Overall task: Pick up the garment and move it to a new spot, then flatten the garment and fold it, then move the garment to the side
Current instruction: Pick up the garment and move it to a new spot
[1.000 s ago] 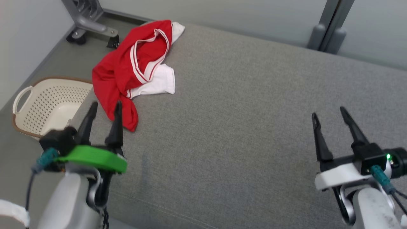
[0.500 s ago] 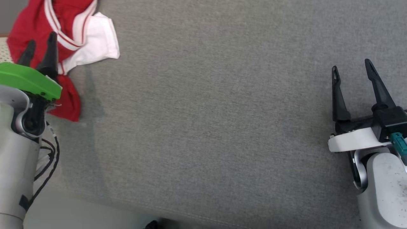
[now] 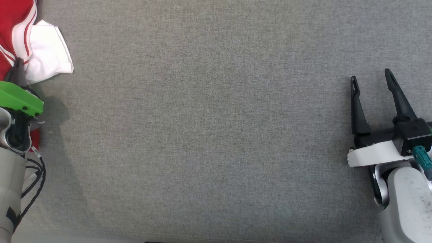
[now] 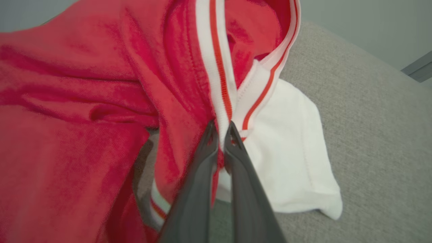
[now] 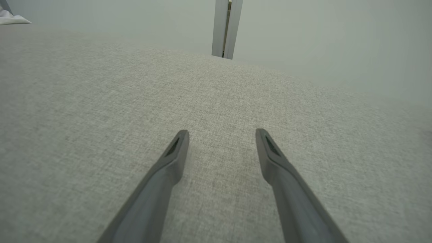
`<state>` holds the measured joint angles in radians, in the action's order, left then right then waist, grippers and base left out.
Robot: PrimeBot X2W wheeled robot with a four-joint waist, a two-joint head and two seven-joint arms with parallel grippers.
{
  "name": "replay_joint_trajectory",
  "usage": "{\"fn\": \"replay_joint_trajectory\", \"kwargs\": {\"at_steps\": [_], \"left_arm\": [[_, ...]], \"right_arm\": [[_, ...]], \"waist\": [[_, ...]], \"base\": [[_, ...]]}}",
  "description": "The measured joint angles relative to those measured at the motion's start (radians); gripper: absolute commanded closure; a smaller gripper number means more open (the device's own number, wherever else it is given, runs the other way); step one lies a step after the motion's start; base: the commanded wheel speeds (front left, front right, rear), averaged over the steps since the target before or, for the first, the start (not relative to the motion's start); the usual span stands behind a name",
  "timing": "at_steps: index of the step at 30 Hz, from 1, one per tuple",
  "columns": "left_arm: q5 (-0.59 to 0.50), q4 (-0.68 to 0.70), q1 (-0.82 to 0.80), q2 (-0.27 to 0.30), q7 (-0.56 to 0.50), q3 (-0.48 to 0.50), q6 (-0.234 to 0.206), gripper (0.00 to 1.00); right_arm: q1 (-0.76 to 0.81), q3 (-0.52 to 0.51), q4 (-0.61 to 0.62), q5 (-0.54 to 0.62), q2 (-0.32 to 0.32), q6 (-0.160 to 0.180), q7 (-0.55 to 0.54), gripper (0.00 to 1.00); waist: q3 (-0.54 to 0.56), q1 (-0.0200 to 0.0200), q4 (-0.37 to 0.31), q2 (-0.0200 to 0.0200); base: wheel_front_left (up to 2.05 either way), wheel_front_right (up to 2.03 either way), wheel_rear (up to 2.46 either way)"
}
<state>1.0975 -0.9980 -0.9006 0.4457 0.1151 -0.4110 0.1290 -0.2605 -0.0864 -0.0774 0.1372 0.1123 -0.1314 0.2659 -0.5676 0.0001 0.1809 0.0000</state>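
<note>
At far left, the left gripper point(image 4: 221, 133) has jaws clenched on the red-and-white shirt point(image 4: 84, 101); the right gripper point(image 3: 370, 75), jaws released, hangs above grey upholstery point(image 3: 216, 135).

Bare room, perhaps a lab, grey upholstered cushion point(image 3: 216, 135), plain pale wall point(image 5: 337, 40), grey metal post point(image 5: 225, 27)

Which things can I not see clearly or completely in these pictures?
Head view: the garment is cut off by the left edge; its full shape is unknown.
Left wrist view: the left gripper is shut on the garment, but folds hide how many layers.
Right wrist view: a white scrap at the top-left corner is too small to identify.
</note>
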Motion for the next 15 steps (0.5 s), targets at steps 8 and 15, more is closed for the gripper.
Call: {"fn": "replay_joint_trajectory", "kwargs": {"at_steps": [8,15], "left_arm": [[-0.002,0.145,0.01,0.09,0.064,-0.071,0.0,1.0],[-0.02,0.371,0.027,0.166,0.055,-0.138,0.0,1.0]], "right_arm": [[0.064,-0.006,-0.03,-0.039,-0.031,0.0,-0.002,0.0],[0.121,-0.012,-0.05,-0.077,-0.053,0.0,-0.002,0.0]], "waist": [[0.101,0.0,0.001,0.0],[0.218,0.0,0.001,0.0]], "base": [[0.0,0.0,0.0],[0.0,0.0,0.0]]}}
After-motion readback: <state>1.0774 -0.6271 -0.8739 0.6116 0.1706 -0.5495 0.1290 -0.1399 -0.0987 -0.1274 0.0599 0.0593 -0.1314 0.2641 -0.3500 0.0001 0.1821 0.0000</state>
